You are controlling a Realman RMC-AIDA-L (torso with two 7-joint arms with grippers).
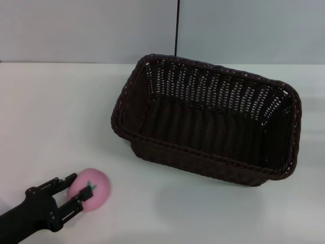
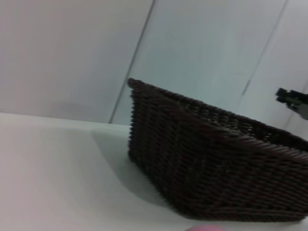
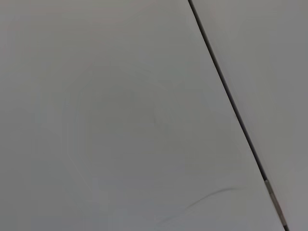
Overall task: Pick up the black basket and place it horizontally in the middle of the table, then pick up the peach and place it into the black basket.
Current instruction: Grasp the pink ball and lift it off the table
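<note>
The black basket [image 1: 208, 122] stands upright on the white table [image 1: 56, 112], right of the middle, its long side slightly skewed. It also shows in the left wrist view [image 2: 211, 163]. The pink peach [image 1: 94, 189] lies on the table at the front left; a sliver of it shows in the left wrist view [image 2: 207, 227]. My left gripper [image 1: 80, 185] is open at the peach's left side, one finger along its edge and the other lying over it. My right gripper [image 2: 291, 97] shows only as a small dark part far off, beyond the basket.
A grey wall with a dark vertical seam [image 1: 176, 28] stands behind the table. The right wrist view shows only a plain grey surface with a dark seam [image 3: 231, 101]. Bare tabletop lies between the peach and the basket.
</note>
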